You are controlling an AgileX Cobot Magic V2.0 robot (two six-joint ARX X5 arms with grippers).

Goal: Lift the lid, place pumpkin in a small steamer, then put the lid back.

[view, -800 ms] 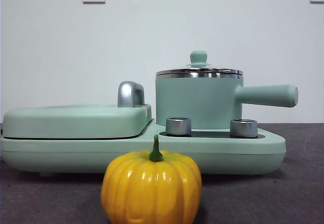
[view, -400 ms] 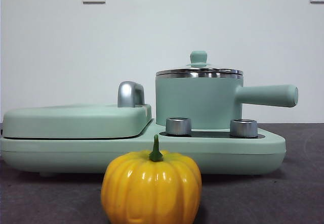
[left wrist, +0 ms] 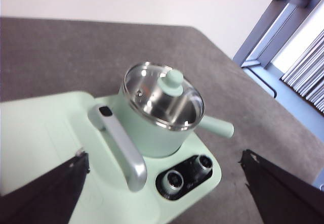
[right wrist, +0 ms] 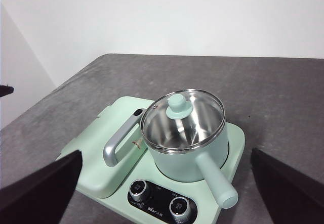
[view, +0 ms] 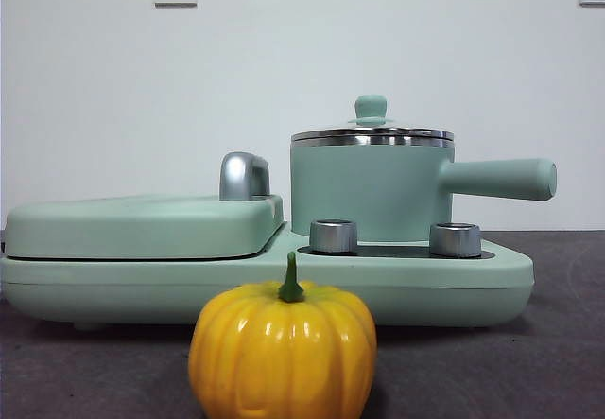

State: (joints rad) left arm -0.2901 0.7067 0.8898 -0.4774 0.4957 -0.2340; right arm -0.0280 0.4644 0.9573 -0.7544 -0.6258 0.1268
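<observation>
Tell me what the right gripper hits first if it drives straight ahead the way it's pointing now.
Most likely the lid on the small steamer. The right gripper hangs open above the appliance, aimed only slightly down, toward the pot, with nothing between in its wrist view. Depth is unclear; it might meet the knob first.

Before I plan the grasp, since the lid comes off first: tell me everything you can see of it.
The lid is a round disc of clear glass in a shiny steel rim, with a small mint-green knob at its middle. It sits level and closed on the small steamer, its rim resting on the pot's steel rim. Through the glass the pot's steel inside shows bare. Nothing else touches it; both pincers hang above, wide open.
</observation>
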